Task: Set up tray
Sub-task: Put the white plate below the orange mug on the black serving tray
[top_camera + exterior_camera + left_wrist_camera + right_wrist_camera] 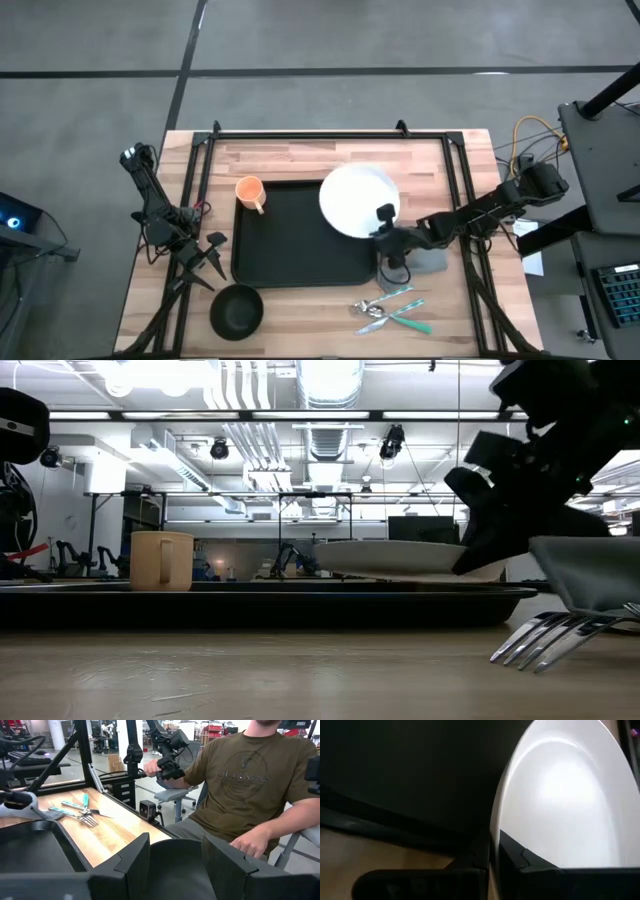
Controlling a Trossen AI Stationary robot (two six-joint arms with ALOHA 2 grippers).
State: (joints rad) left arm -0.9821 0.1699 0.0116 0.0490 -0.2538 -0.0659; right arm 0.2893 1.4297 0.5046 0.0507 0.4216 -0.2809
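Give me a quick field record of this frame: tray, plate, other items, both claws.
tray: black tray, flat on the table
plate: white plate, tilted over the tray's right end
right claw: right claw shut on the plate's rim
left claw: left claw open, holding nothing, off the tray's left side
cup: orange cup, upright in the tray's far left corner
bowl: black bowl, on the table near the left claw
cutlery: cutlery with teal handles, on the table
napkin: grey napkin, right of the tray

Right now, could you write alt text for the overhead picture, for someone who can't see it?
The right pincer grips a white plate by its rim over a black tray holding an orange cup. The left pincer waits open beside a black bowl.
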